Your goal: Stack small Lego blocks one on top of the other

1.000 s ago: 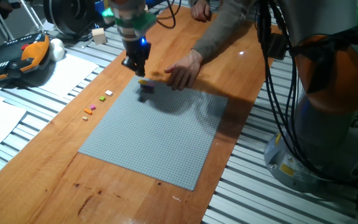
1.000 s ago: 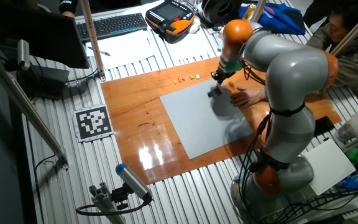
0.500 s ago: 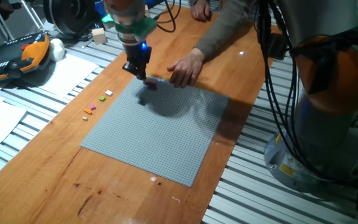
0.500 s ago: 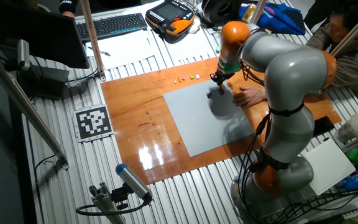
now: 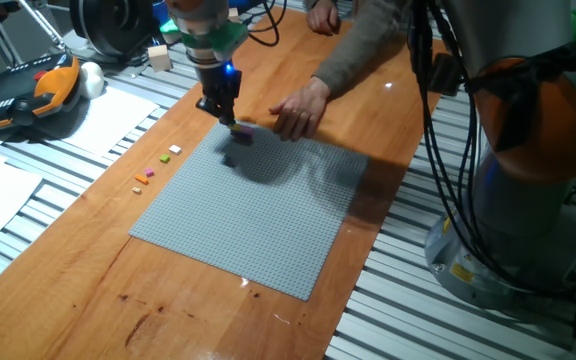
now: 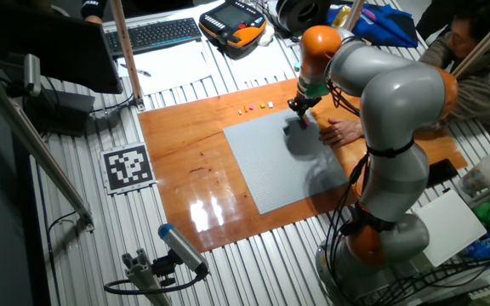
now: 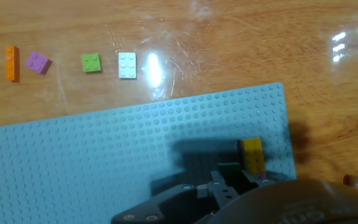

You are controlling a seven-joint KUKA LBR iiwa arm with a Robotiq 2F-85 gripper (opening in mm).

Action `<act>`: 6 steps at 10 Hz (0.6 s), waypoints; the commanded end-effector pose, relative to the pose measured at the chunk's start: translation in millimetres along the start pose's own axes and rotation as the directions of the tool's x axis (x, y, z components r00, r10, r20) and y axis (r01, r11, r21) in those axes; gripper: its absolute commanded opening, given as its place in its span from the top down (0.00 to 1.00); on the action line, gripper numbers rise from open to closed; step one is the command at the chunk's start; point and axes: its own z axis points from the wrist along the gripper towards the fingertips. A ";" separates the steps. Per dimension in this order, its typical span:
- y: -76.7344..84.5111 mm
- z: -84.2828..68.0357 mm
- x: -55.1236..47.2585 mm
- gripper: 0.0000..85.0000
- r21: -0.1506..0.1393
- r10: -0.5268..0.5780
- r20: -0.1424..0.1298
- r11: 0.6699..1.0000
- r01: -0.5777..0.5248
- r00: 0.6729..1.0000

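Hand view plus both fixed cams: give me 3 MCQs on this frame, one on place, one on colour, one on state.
1. Where do the loose bricks lie?
A. on the baseplate
B. on the bare wood beside the baseplate
C. in the person's hand

2. What colour is the brick at the claw, near the baseplate corner?
A. yellow
B. red
C. blue

3. What is the person's hand doing?
A. gripping the claw
B. resting on the table by the baseplate's edge
C. lifting the baseplate

B: the orange, purple, green and white bricks sit on wood, off the baseplate.
A: the yellow brick shows by the claw.
B: the hand lies flat on the table.
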 end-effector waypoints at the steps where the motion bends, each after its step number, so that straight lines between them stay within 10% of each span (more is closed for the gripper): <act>1: 0.4 -0.3 0.0 1.00 0.002 -0.009 0.001 1.000 0.009 1.000; 6: -30.3 6.1 25.6 1.00 -0.024 -0.064 0.014 0.998 0.064 0.998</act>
